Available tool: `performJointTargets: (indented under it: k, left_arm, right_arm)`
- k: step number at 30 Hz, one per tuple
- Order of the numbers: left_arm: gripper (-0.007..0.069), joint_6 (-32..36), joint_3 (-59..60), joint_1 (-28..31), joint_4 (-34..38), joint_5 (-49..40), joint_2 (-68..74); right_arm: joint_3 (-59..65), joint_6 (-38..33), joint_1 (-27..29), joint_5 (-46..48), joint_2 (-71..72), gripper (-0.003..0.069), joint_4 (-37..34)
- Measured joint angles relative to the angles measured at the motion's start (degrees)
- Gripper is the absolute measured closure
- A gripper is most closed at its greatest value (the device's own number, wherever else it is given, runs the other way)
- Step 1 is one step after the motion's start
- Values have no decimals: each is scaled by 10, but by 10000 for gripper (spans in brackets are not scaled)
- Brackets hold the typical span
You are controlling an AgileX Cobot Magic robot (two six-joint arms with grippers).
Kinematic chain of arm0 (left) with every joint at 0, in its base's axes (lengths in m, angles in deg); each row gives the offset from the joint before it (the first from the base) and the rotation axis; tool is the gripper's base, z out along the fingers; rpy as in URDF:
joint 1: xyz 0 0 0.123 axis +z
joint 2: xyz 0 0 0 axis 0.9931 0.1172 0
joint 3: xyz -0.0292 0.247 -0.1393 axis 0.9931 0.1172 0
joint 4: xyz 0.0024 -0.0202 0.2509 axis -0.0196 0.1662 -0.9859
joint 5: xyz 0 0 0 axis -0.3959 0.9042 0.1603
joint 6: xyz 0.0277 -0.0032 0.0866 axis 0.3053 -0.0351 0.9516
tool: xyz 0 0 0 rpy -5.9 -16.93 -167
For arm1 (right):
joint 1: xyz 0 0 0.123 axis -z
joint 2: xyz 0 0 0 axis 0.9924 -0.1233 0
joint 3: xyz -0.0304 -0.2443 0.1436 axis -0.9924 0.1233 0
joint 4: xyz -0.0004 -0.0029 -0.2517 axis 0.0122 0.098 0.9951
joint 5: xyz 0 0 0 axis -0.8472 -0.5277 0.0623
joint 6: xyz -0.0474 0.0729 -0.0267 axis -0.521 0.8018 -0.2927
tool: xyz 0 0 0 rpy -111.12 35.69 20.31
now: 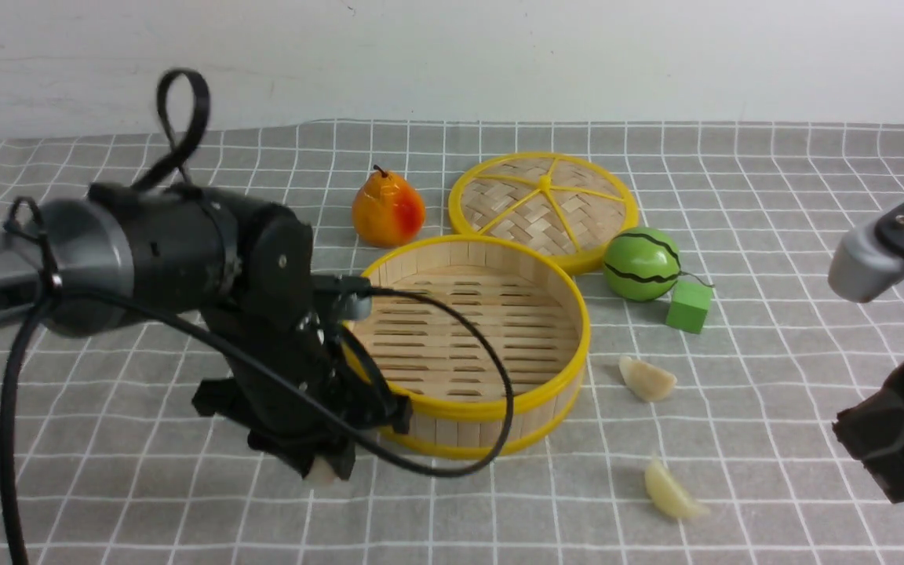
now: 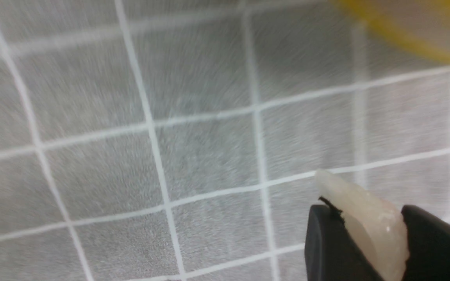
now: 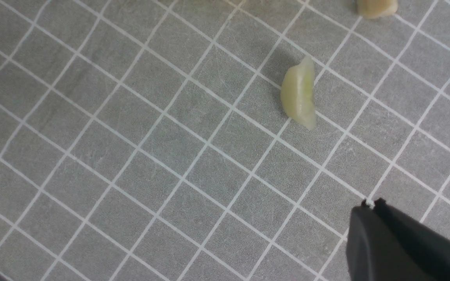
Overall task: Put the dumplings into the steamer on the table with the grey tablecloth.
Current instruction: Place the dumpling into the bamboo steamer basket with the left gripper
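White wall, matt and faintly scuffed, behind a table wholly covered by the grey tablecloth: woven fabric, thin white grid, slightly wrinkled.

1. Left gripper: black jaws clenched on the held dumpling, an off-white, glossy crescent whose pointed end juts past the fingertips. It hangs low over the cloth, just outside the near-left wall of the steamer. Black cables loop around the arm.
2. Steamer: round bamboo basket with upright slat walls, yellow rim bands and a slotted slat floor. No dumpling lies inside.
3. Far dumpling: pale, pleated crescent on the cloth, just right of the steamer.
4. Near dumpling: yellowish crescent on the cloth, nearer the camera, apart from the steamer.
5. Right gripper: black jaws pressed together, grasping nothing, above bare cloth well right of both loose dumplings.
6. Lid: flat woven disc with a yellow rim and spokes, behind the steamer and touching its rim.
7. Pear: orange-red, glossy, beside the lid.
8. Striped green ball: round, with dark wavy lines, right of the lid.
9. Green cube: matt, next to the ball.
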Motion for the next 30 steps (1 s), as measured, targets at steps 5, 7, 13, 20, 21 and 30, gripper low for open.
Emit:
performJointTargets:
  k: [5, 7, 13, 20, 21, 30]
  left_arm:
    - [420, 18, -132, 0, 0, -45, -2]
    - [420, 20, -175, 0, 1, -49, 15]
    - [420, 20, -331, 1, 2, -53, 141]
    - [420, -5, -407, 3, -21, -61, 268]
    - [420, -10, -408, 4, -23, -56, 276]
    - [186, -22, -412, 5, -36, -44, 293]
  right_arm:
    - [0, 0, 0, -8, 0, 654, 0]
    - [0, 0, 0, -10, 0, 652, 0]
    - [0, 0, 0, -9, 0, 648, 0]
    - [0, 0, 0, 6, 0, 644, -2]
    - [0, 0, 0, 7, 0, 642, -2]
    - [0, -1, 0, 7, -11, 613, 6]
